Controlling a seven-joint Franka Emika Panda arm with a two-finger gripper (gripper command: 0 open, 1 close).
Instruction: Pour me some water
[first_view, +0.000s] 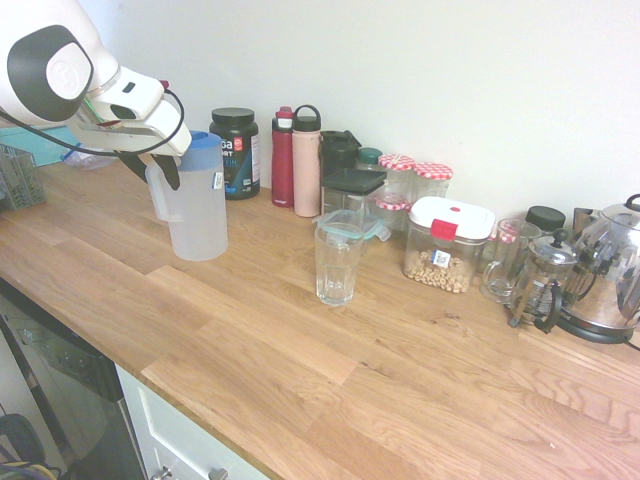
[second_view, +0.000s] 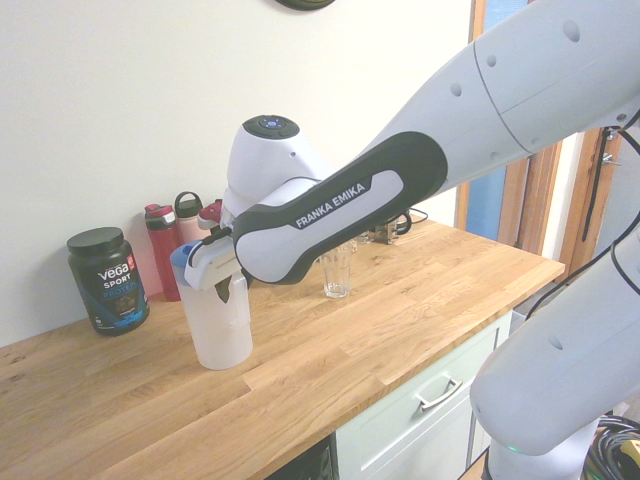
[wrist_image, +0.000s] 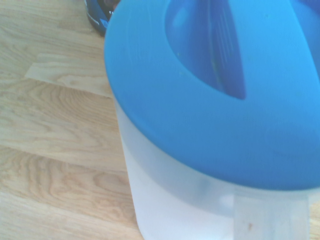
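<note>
Securing, lifting and pouring remain, the white two-finger gripper (first_view: 158, 180) standing with jaws spread at the translucent handle (first_view: 159, 203) of the upright, blue-lidded frosted-plastic pitcher (first_view: 199, 225), and the clear ribbed drinking glass (first_view: 335, 275) well apart from them.

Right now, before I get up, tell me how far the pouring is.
Done: white gripper is at the frosted, blue-lidded pitcher's handle. In hand: the grasp; its hold is unclear. Left: lifting and pouring; pitcher stands upright on the counter, apart from the clear ribbed glass.
</note>
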